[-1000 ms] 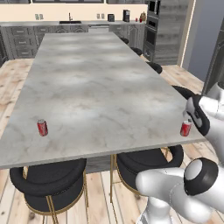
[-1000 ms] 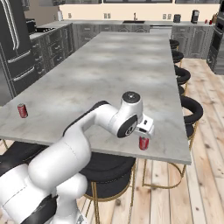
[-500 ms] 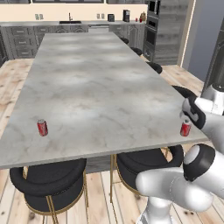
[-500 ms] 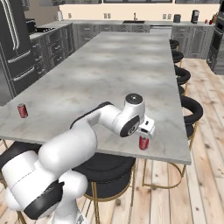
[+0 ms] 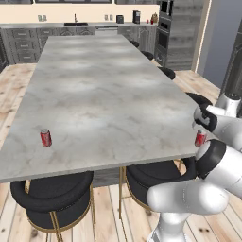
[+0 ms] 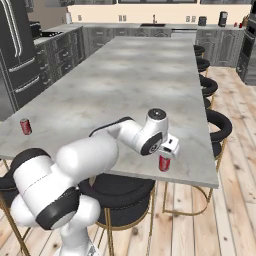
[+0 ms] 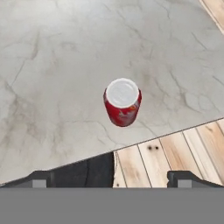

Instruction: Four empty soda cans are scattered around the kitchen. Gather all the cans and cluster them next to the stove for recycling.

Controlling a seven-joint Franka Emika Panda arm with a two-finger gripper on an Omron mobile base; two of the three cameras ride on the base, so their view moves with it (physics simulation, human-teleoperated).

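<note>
Hand view: red soda can (image 7: 122, 101) upright near the bench (image 7: 57, 78) corner, long axis vertical, straight ahead of and below the hand (image 7: 112, 178). Fingers spread wide, nothing grasped, not yet around the can. Second can (image 5: 46, 138) well apart toward the opposite front corner. Fingertips mostly cut off at the bottom edge.

Both base views look forward and down along the long marble desk (image 5: 108, 94) toward the far cabinets, one from behind the arm's left, the other from its right. They share the desk's near edge, the can (image 5: 200, 138) at its near right corner, and the can (image 6: 25, 126) near its left edge. The hand view looks steeply down, close above the near-corner can (image 7: 122, 101).
</note>
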